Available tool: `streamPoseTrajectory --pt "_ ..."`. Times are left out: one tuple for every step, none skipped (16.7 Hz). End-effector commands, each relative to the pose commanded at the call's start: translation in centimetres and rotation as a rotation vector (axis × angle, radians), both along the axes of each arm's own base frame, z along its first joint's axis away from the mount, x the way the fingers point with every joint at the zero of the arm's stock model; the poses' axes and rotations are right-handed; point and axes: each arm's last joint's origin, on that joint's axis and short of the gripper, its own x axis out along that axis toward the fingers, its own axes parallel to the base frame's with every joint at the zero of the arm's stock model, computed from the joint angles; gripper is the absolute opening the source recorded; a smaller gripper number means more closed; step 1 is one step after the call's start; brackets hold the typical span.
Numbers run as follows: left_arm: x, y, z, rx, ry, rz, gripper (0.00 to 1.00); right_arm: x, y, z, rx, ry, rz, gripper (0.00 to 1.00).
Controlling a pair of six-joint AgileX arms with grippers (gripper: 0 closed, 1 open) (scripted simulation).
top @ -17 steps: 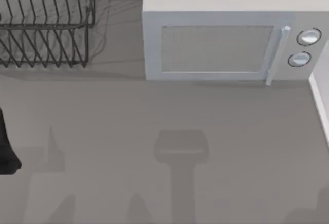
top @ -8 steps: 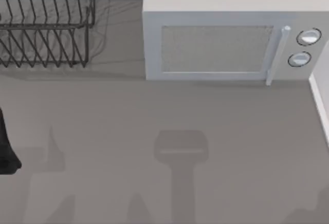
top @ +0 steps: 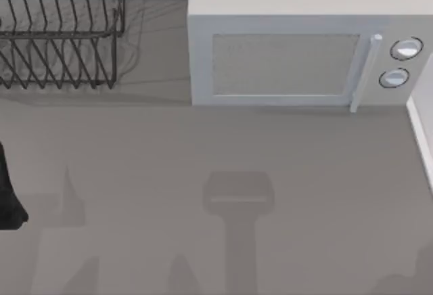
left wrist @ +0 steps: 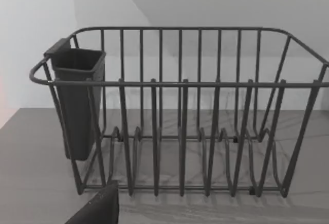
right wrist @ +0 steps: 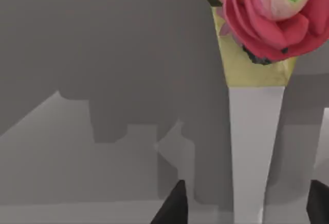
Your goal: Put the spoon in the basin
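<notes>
Across the far side of the grey table [top: 135, 173]: a black wire dish rack [top: 57, 31] at the left, empty of dishes, and a white microwave [top: 304, 44] just beside it to the right, door shut, handle and two round knobs [top: 399, 61] at its right end. Nothing standing on the open middle but shadows. Parked at the left edge, the dark left arm [top: 8, 193]. Seen from the left wrist, close and head-on: the same rack with a dark utensil cup [left wrist: 77, 100] hung on one end wall, and a dark part of the left gripper [left wrist: 97, 211] low before it; how far open, cannot tell. Seen from the right wrist and not from above: a pink rose [right wrist: 267, 13] in a slim white vase [right wrist: 254, 147] with a yellow band under the bloom. Right gripper [right wrist: 247, 208] spread wide, clasping nothing, the vase's narrow lower part showing between the two dark fingertips [right wrist: 175, 206]; touching it or apart, cannot tell. Cannot tell where the spoon or the basin lies.
</notes>
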Motion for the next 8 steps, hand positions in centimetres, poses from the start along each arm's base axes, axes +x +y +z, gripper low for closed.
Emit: streamPoseTrajectory --pt "0.0 0.0 0.0 0.0 0.0 0.0 1.0 0.2 -0.1 0.6 -0.002 -0.004 0.002 0.0" --pt "0.0 0.0 0.0 0.0 0.0 0.0 1.0 0.4 -0.2 1.4 -0.003 -0.005 0.005 0.0" --pt "0.0 0.0 0.0 0.0 0.0 0.0 1.0 0.5 -0.2 2.3 -0.002 -0.003 0.007 0.0" --pt "0.0 0.0 0.0 0.0 0.0 0.0 1.0 0.5 -0.2 3.3 0.002 0.004 0.007 0.0" --pt "0.0 0.0 0.0 0.0 0.0 0.0 1.0 0.4 -0.2 4.4 0.007 0.016 0.006 0.0" --pt "0.0 0.0 0.0 0.0 0.0 0.0 1.0 0.3 -0.1 5.6 0.012 0.025 0.005 0.0" --pt "0.0 0.0 0.0 0.0 0.0 0.0 1.0 0.2 -0.1 6.7 0.013 0.027 0.003 0.0" --pt "0.0 0.0 0.0 0.0 0.0 0.0 1.0 0.1 -0.1 7.8 0.01 0.023 0.001 0.0"
